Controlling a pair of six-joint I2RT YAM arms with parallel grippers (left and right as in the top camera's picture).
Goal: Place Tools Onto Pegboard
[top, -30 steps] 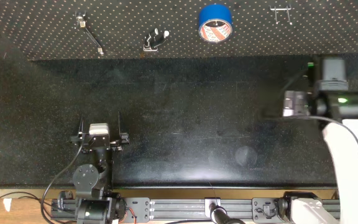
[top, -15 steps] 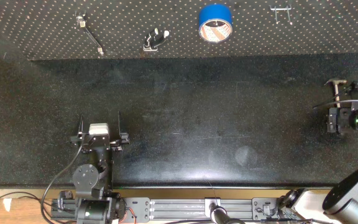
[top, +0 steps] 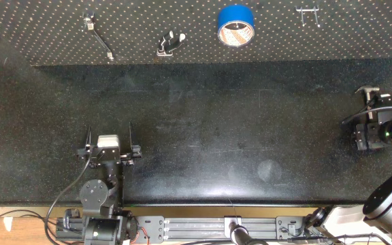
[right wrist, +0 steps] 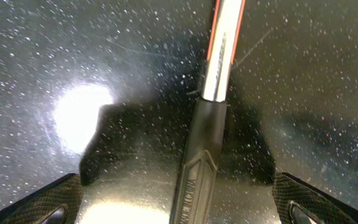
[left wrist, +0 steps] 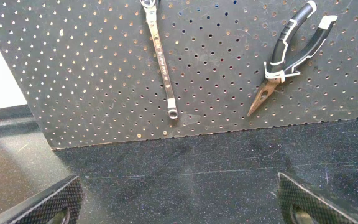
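A hammer (top: 367, 90) lies on the black table at the far right, its head toward the pegboard (top: 196, 47). My right gripper (top: 371, 136) hovers low over its handle. In the right wrist view the black grip and metal shaft of the hammer (right wrist: 197, 149) run straight between the fingers (right wrist: 48, 202), and the right gripper (right wrist: 179, 211) is open around it without touching. My left gripper (top: 109, 134) rests open near its base, holding nothing, and the left gripper (left wrist: 179, 208) faces the board.
On the pegboard hang a wrench (top: 98, 37), black-handled pliers (top: 170, 43), a blue tape roll (top: 235, 25) and a bare metal hook (top: 308, 15). The left wrist view also shows the wrench (left wrist: 160, 56) and pliers (left wrist: 288, 56). The table's right edge lies close to the hammer.
The right arm swung out to the far right and lowered over the hammer, uncovering its head. The left arm has kept still.
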